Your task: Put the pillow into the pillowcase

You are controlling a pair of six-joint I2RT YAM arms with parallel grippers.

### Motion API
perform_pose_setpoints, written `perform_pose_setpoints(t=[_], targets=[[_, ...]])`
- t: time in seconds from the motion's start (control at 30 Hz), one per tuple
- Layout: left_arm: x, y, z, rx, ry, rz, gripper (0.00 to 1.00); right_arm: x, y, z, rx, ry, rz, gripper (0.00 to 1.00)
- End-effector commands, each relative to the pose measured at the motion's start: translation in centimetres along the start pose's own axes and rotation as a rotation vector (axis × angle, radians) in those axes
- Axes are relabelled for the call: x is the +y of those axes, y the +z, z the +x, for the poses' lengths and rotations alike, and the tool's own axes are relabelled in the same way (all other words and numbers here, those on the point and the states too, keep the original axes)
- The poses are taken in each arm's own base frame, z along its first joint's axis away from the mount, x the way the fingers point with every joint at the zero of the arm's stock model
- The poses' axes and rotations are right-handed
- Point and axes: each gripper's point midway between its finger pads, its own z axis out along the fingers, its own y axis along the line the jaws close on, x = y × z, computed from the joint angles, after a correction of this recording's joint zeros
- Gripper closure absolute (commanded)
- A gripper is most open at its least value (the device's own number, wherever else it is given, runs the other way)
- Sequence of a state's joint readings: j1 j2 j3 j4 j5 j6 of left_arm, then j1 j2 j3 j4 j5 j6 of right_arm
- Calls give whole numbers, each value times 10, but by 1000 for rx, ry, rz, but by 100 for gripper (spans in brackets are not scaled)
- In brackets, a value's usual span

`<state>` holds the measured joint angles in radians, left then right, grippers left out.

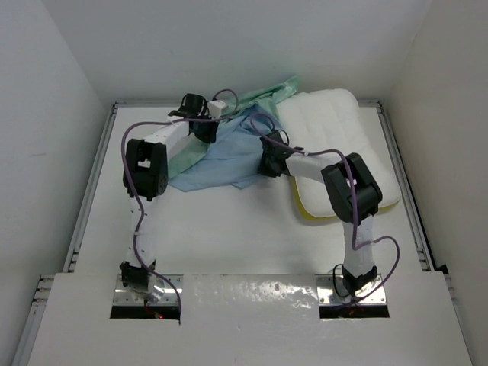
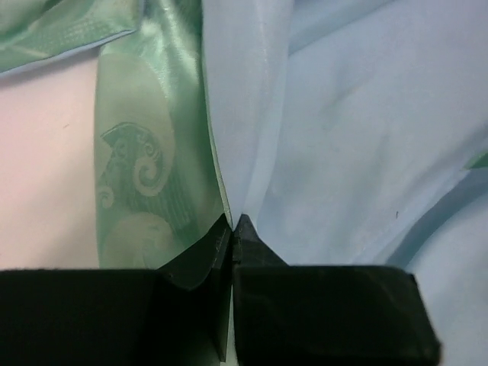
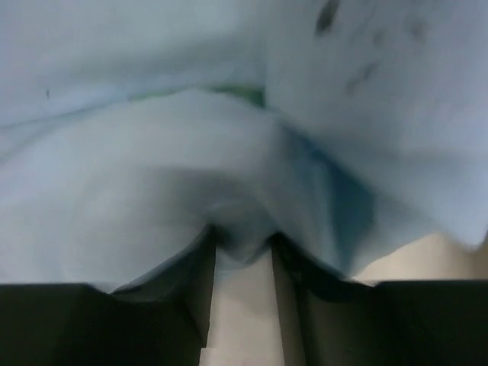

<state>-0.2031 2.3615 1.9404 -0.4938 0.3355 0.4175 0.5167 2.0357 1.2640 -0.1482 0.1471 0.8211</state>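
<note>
- pillow (image 1: 335, 141): upper right of the top view, flat on the table (image 1: 229, 236), fully outside the case. Quilted channels face up, and a yellow edge shows at its lower left corner under the right arm.
- pillowcase (image 1: 217, 156): crumpled heap at upper centre of the top view, just left of the pillow and touching its left edge. Most of the heap shows the light blue face. The green patterned face shows along the left side and in a strip running to the upper right, behind the pillow's top corner.
- left gripper (image 1: 204, 131): on the upper left part of the heap.
- left wrist view: left gripper (image 2: 232, 226) jaws are together, tips meeting. The tips sit right where the green scroll-pattern cloth (image 2: 145, 175) meets the blue cloth, and a blue fold runs down into them. Can't tell if cloth is actually caught between them.
- right gripper (image 1: 268, 164): on the right side of the heap, near the pillow's left edge.
- right wrist view: right gripper (image 3: 244, 255) jaws are partly apart, with bare table showing in the gap lower down. A hump of blue cloth is bunched at and between the fingertips (image 3: 200, 259). Can't tell if it is clamped; the view is blurry.
- Both arms reach from the bottom of the top view toward the upper centre, the left arm on the left and the right arm crossing over the pillow's lower left corner.
</note>
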Motion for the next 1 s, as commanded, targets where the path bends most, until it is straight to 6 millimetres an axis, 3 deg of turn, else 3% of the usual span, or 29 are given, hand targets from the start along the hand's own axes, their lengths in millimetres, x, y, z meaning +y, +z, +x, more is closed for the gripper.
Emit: perform_pose_setpoints(t=[0.0, 0.03, 0.07, 0.1, 0.13, 0.17, 0.2, 0.23, 0.27, 0.3, 0.33, 0.37, 0.4, 0.43, 0.47, 0.5, 0.53, 0.57, 0.63, 0.67, 0.7, 0.73, 0.77, 0.8, 0.83, 0.87, 0.9, 0.93, 0.97], targets=[[35, -32, -4, -47, -94, -51, 100, -3, 18, -26, -33, 196, -19, 89], [42, -42, 0, -45, -112, -67, 100, -7, 25, -26, -26, 219, -23, 99], [51, -65, -7, -72, -123, -99, 100, -9, 27, -34, -32, 236, -25, 100], [74, -81, 17, -49, -203, -139, 100, -18, 29, -42, -44, 240, -12, 100], [84, -96, 25, -56, -246, -159, 100, -17, 27, -55, -73, 225, -18, 100], [97, -128, 23, -100, -301, -184, 100, -21, 24, -65, -99, 164, -8, 100], [124, -153, 62, -82, -413, -221, 100, -24, 21, -78, -138, 127, 12, 100], [133, -181, 69, -110, -471, -238, 100, -18, 15, -98, -187, 44, -1, 100], [142, -206, 109, -84, -589, -220, 100, -14, 12, -107, -208, 10, -10, 100], [141, -224, 123, -66, -576, -209, 100, -4, 7, -129, -253, -45, -43, 100], [135, -236, 138, -43, -575, -172, 100, 5, 4, -140, -275, -74, -69, 100], [109, -246, 174, 67, -620, -99, 100, 13, 2, -147, -280, -102, -95, 100], [84, -249, 197, 144, -455, -14, 100, 28, -2, -167, -316, -146, -130, 100], [41, -258, 220, 251, -420, 124, 100, 39, -5, -176, -328, -172, -164, 100], [22, -263, 237, 303, -345, 185, 92, 50, -6, -181, -327, -197, -204, 100], [6, -267, 250, 343, -293, 231, 63, 73, -18, -193, -338, -229, -294, 100], [-11, -276, 272, 410, -223, 249, 52, 82, -20, -194, -335, -262, -326, 88], [-10, -278, 276, 417, -196, 221, 33, 88, -20, -192, -324, -280, -345, 69], [-2, -286, 262, 372, -154, 148, 18, 93, -25, -188, -312, -334, -341, 42], [5, -288, 248, 323, -135, 119, 1, 96, -35, -189, -323, -346, -337, 38], [12, -293, 231, 268, -133, 86, 0, 94, -33, -176, -299, -373, -324, 35], [24, -298, 196, 157, -105, 59, 0, 95, -36, -171, -300, -387, -311, 33], [36, -300, 175, 90, -91, 22, 0, 99, -45, -168, -309, -400, -308, 32], [43, -302, 156, 41, -136, -11, 2, 106, -41, -145, -280, -447, -306, 31], [62, -300, 122, -13, -61, -94, 5, 111, -42, -135, -274, -470, -304, 31], [68, -296, 109, -20, -41, -139, 10, 117, -43, -127, -274, -485, -312, 29], [78, -290, 104, 16, -54, -218, 11, 125, -38, -105, -240, -479, -327, 27], [76, -271, 80, -5, 20, -238, 12, 130, -35, -97, -227, -457, -342, 27], [75, -261, 74, 4, 33, -248, 14, 139, -33, -91, -216, -427, -383, 26]])
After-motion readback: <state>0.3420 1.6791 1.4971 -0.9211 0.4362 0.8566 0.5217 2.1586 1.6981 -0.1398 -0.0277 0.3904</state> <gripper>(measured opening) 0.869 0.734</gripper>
